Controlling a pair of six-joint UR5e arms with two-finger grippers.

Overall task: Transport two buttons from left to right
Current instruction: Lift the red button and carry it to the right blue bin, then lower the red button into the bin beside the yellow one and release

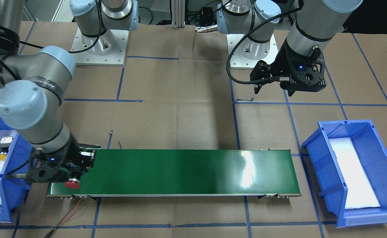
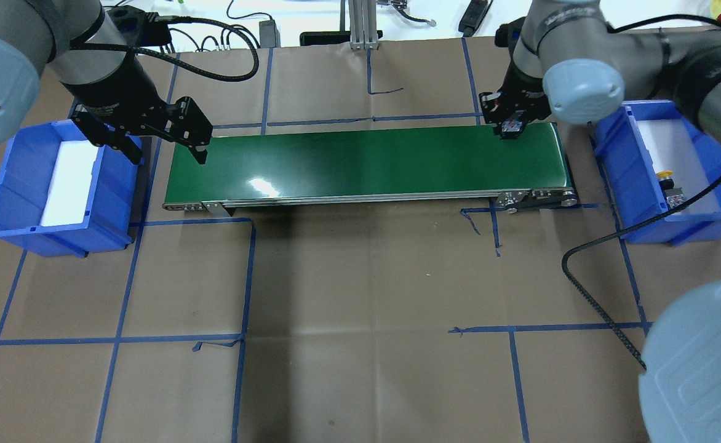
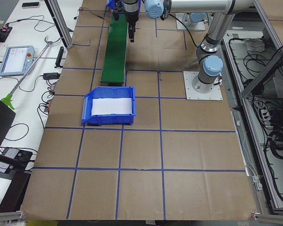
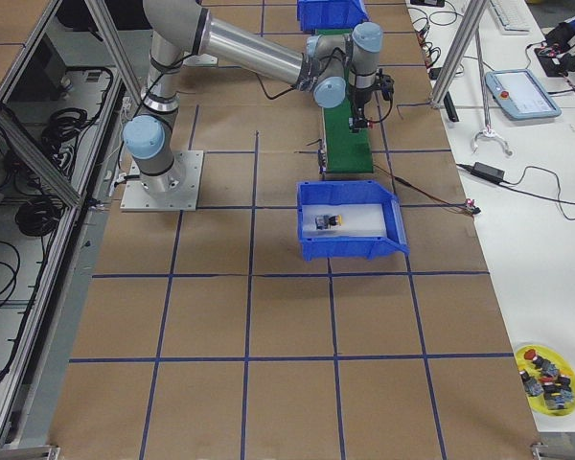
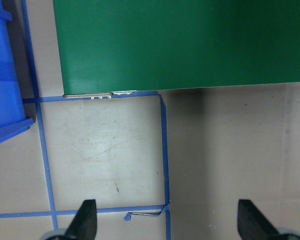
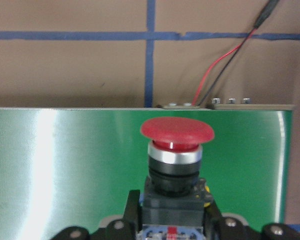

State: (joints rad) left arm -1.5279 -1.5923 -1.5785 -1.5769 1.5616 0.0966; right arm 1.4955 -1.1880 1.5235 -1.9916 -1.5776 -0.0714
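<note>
My right gripper (image 2: pixel 510 128) is shut on the red button (image 6: pixel 176 131) over the right end of the green conveyor belt (image 2: pixel 366 160). In the front-facing view the red cap (image 1: pixel 72 184) sticks out below the gripper at the belt's edge. The yellow button (image 2: pixel 667 182) lies on its side on the white pad inside the right blue bin (image 2: pixel 613 166), and also shows as the yellow button (image 1: pixel 2 151) in the front-facing view. My left gripper (image 5: pixel 169 220) hangs open and holds nothing, near the belt's left end and beside the left blue bin (image 2: pixel 114 184).
The left blue bin holds only a white pad. Blue tape lines cross the brown paper tabletop. Red and black wires (image 6: pixel 225 55) run off the belt's right end. A yellow plate (image 4: pixel 546 379) with several small parts lies on the floor-side corner in the right exterior view.
</note>
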